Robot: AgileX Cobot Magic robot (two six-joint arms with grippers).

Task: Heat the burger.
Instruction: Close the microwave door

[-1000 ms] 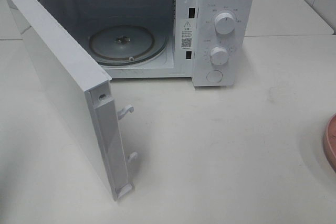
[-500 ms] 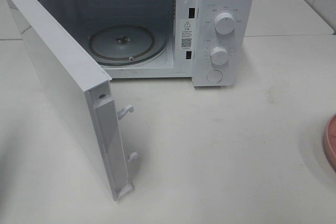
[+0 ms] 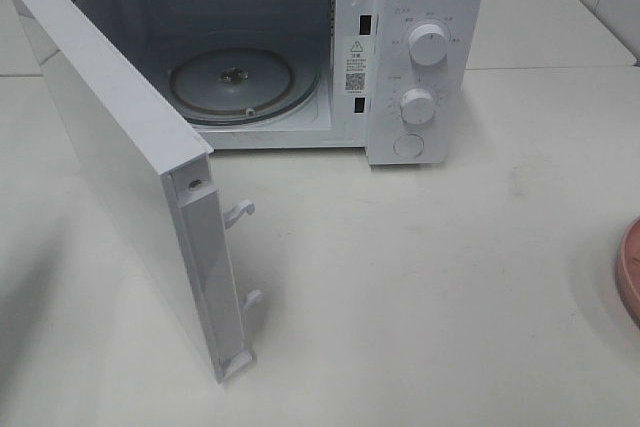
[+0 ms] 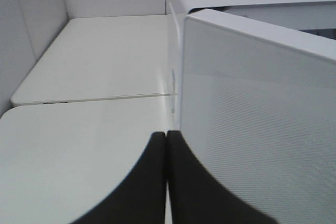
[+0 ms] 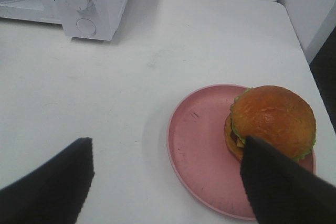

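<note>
The microwave [image 3: 300,47] is seen on the white table [image 3: 450,277] with its door [image 3: 120,167] swung wide open, and the glass turntable [image 3: 240,82] inside is bare. The burger [image 5: 273,119] is set on the pink plate [image 5: 199,140], toward the plate's edge, well apart from the microwave; only the plate's rim is caught at the right edge of the high view. The right gripper [image 5: 165,182] is held spread wide above the table and plate, grasping nothing, one finger [image 5: 283,187] overlapping the burger in its view. The left gripper [image 4: 166,182] is clenched on nothing, just beside the door's outer face.
</note>
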